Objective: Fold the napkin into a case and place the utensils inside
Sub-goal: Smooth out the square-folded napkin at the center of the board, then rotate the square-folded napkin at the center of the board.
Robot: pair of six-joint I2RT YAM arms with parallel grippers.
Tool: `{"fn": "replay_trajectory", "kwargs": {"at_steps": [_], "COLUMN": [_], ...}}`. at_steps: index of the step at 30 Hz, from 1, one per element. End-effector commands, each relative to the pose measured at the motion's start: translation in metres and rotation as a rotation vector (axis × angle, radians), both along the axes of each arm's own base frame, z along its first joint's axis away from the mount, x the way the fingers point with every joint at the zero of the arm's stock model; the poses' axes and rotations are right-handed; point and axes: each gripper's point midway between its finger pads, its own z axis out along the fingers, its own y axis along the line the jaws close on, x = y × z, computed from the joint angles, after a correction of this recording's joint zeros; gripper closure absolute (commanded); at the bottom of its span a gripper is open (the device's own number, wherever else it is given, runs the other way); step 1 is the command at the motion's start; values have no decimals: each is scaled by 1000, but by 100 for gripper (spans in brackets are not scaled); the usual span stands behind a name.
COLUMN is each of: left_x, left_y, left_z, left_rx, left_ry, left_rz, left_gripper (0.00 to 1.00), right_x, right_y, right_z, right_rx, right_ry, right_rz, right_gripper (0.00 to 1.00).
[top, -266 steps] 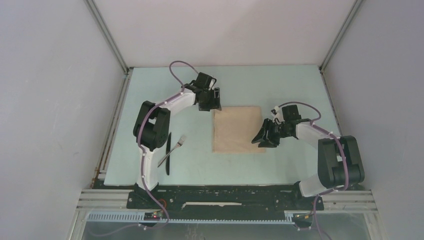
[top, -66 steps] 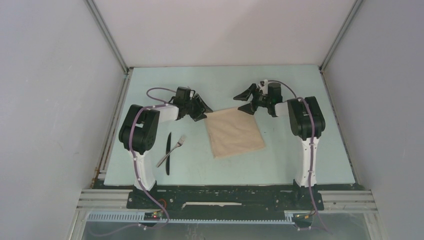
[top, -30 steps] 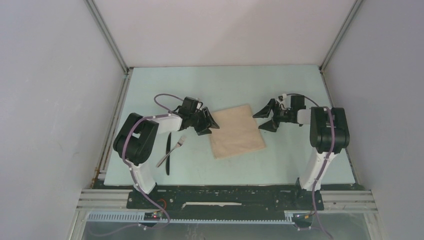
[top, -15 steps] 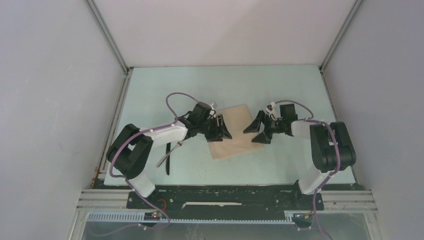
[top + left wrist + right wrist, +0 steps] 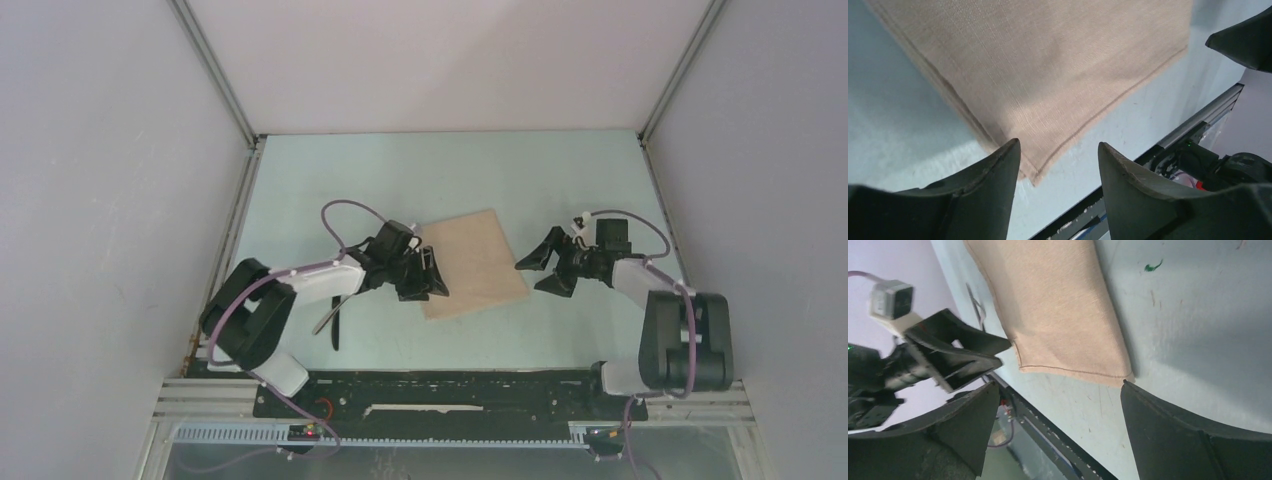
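Gaping left pincer [image 5: 1058,144] seemingly touches napkin [image 5: 1048,65] corner.

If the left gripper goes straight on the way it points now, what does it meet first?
Probably the napkin: its corner lies directly ahead of the left gripper, between the open fingers. Depth is unclear, so the fingers might touch the table beside that corner at the same moment.

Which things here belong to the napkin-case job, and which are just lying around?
Job: napkin, lying flat; black knife; fork, partly under the left arm; left gripper and right gripper, both open.
Other: green mark on the table; metal rail at the near edge.
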Motion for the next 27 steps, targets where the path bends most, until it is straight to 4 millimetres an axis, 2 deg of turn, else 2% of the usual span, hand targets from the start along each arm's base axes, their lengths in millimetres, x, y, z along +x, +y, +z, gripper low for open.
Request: {"fn": "replay_trajectory", "kwargs": {"at_steps": [1,3,5,8,11,13,18,21,24,27], "left_x": [13,18,24,33,54,69,87,89,82,70], "left_y": [11,18,29,46,56,54,54,61,64,59], "left_z": [65,78,76,61,50,39,9,-5,-14,-24], "left_rx": [11,12,19,39,62,70,118,181,206,182], "left_ry": [-172,-192,-180,-152,-145,-111,-51,-49,-43,-25], "left_rz": [-17,0,48,115,172,174,209,225,230,229], "left_gripper": [35,34,34,35,38,42,48,55,59,64], "right_x": [-11,-22,-25,-23,-19,-18,-20,-22,-23,-24], "right_y": [-2,12,11,-2,-7,-6,-1,-1,-1,-7], "right_z": [16,19,16,9,7,4,-2,-3,-4,-11], "right_rx": [-188,-249,-298,-324,-304,-291,-253,-244,-235,-261], "right_ry": [-60,-82,-81,-57,-41,-25,-13,-18,-22,-3], "right_rz": [17,77,79,41,23,15,5,5,3,-36], "right_gripper": [1,1,0,0,1,2,5,5,5,5]}}
